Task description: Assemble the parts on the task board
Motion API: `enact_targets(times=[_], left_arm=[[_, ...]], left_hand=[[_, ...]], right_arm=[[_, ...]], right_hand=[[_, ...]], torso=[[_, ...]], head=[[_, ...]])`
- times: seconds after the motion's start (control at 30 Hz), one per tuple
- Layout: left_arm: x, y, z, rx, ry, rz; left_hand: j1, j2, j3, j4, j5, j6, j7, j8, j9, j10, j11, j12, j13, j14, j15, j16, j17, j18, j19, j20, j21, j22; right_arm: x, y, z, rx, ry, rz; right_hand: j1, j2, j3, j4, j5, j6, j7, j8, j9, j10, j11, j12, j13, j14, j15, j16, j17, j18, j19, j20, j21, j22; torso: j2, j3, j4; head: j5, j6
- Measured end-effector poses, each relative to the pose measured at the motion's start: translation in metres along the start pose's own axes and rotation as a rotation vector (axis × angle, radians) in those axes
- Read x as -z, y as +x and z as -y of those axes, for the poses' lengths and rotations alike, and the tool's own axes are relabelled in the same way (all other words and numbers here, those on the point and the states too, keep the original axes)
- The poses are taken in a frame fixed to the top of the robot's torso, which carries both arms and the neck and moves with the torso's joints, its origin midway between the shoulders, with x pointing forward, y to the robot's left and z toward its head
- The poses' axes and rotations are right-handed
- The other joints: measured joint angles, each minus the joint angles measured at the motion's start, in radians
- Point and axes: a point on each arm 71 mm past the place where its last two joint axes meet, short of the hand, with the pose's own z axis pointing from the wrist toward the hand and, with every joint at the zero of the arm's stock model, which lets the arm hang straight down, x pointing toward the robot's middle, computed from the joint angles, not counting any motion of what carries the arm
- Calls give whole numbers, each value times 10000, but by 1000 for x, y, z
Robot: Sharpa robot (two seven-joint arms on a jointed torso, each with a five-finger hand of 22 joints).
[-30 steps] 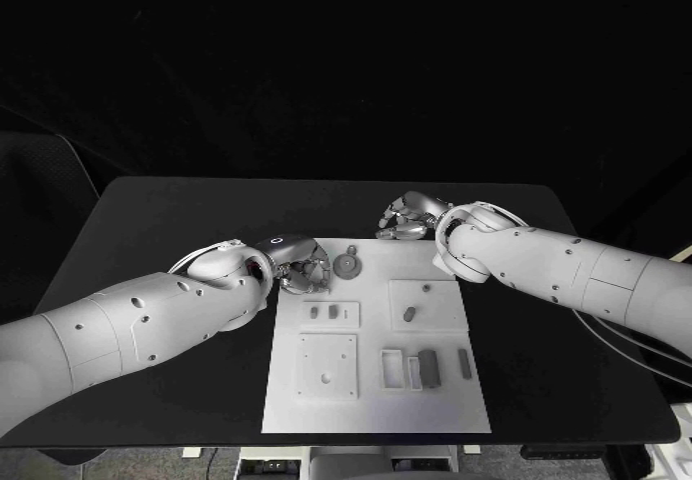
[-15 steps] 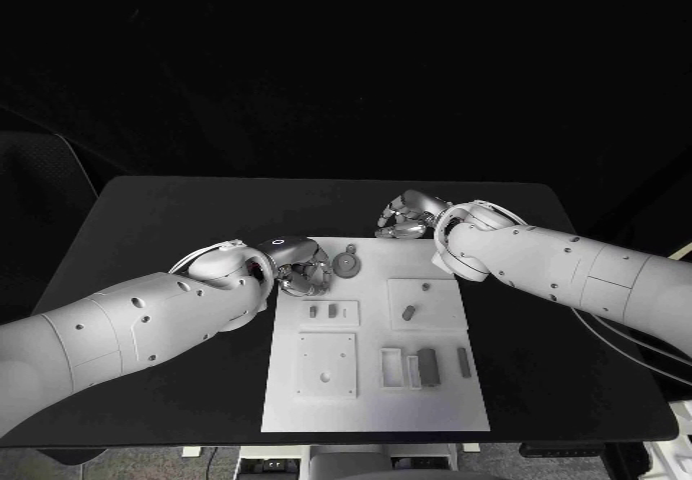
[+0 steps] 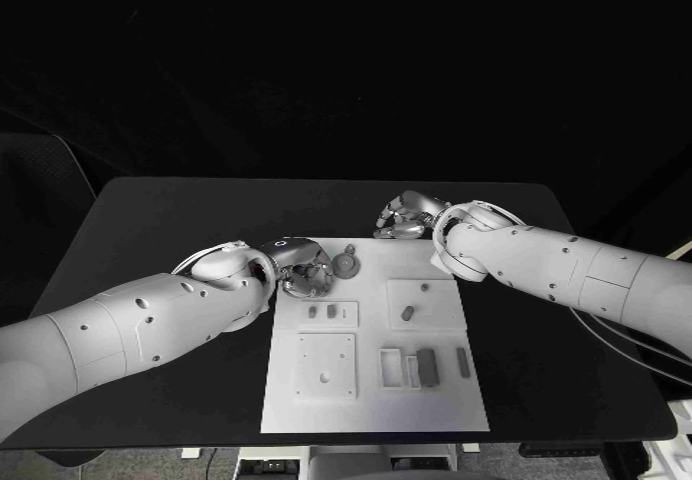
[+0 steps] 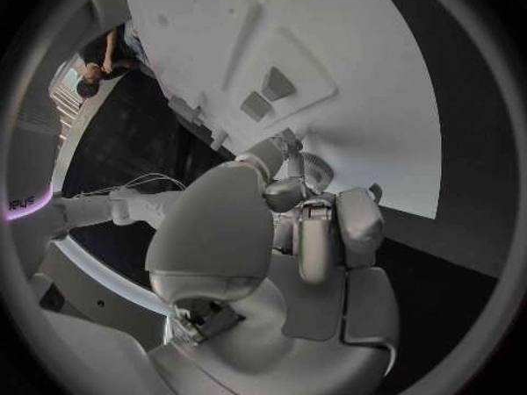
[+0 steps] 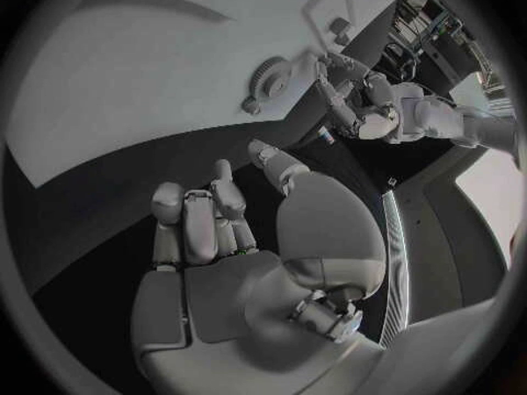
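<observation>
1. The left hand [image 3: 300, 272] is sitting at the near-left corner of the far end of the task board [image 3: 368, 405], its fingers [image 4: 311, 237] curling down toward the board's surface just beside a round gear-like part [image 3: 346, 264]. Whether it is actually gripping anything, I cannot tell; the fingertips are hidden in the wrist view.
2. One round gear-like part is lying on the board's far end, between the two hands; the right wrist view is showing it [image 5: 271, 76] with the left hand's fingers right next to it.
3. Two small parts [image 3: 325, 312] are sitting side by side on a raised block in the board's middle-left.
4. One small part [image 3: 410, 313] is lying on the square block to their right.
5. Two dark bar-shaped parts [image 3: 427, 366] are lying near the board's near-right area, one thicker, one a thin strip [image 3: 464, 363].
6. The right hand [image 3: 405, 217] is hovering off the board's far-right corner over the black table [image 3: 173, 215], fingers [image 5: 203, 219] curled inward with nothing in them.
</observation>
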Motion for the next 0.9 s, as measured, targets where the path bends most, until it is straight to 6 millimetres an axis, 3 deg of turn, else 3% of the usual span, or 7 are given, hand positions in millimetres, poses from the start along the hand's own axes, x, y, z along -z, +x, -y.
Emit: enact_targets(times=[0.9], left_arm=[[-1,3,-1,-37,-80,-167]], left_hand=[[-81,3,-1,0,-19,8,24,-78,-4,0,0,-1,-1,0,0,0,-3,1,-1,0,0,6]], right_arm=[[0,0,0,1,4,-3]], right_hand=[[0,0,0,0,0,-17,17,0,0,-1,1,0,-7,2,5,0,16,0,0,0,0,1]], torso=[[-2,-4,4]], head=[[-12,-29]])
